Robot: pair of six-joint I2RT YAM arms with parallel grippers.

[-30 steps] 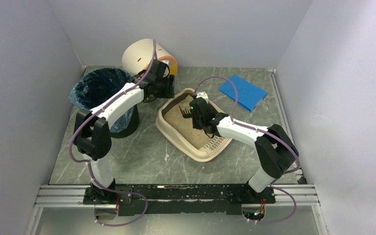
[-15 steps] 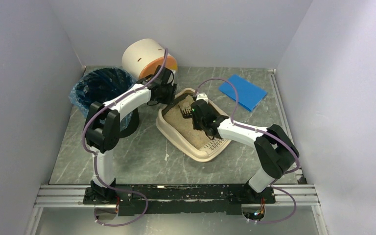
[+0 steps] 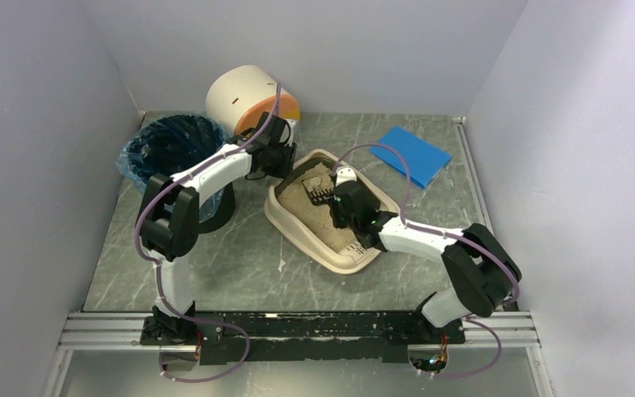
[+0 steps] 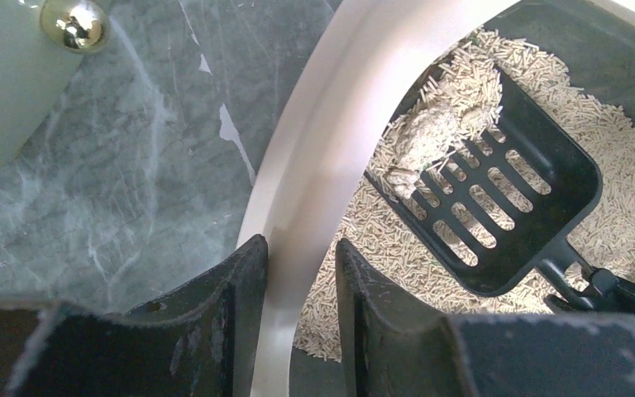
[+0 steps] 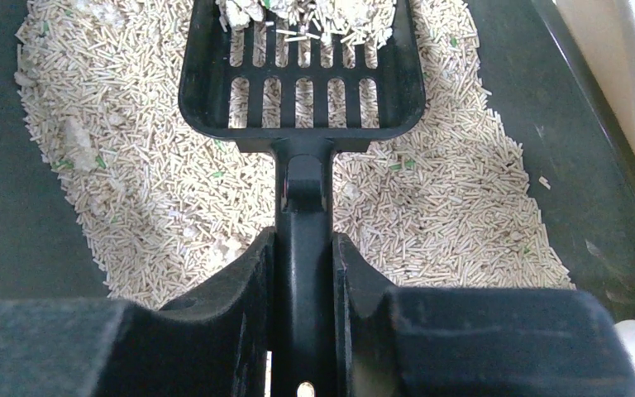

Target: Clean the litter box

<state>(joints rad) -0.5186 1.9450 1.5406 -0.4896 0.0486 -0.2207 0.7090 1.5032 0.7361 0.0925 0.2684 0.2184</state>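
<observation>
Standing far left: black round bin with blue plastic liner [image 3: 169, 147], mouth open beside the left arm, probably placed there to receive the waste.

Just right of it, at the far wall: white cylindrical drawer unit with an orange front [image 3: 248, 98]; no evident part in this step.

Centre of the grey marbled bench [image 3: 240, 256]: shallow beige plastic litter box [image 3: 343, 263] with tan pellet litter, lying askew.

Left fingers [image 4: 244, 289]: straddling the box's far-left rim, one outside and one inside. They do not pinch it. The position suggests steadying the tray against the scoop's push.

Black slotted plastic scoop [image 5: 302, 74]: blade low over the litter, pale clumps gathered at its far end.

Right fingers [image 5: 256, 281]: pinching the scoop's handle squarely, which holds the blade level.

Far right: flat blue rectangular pad [image 3: 411, 155], well apart from the box.
</observation>
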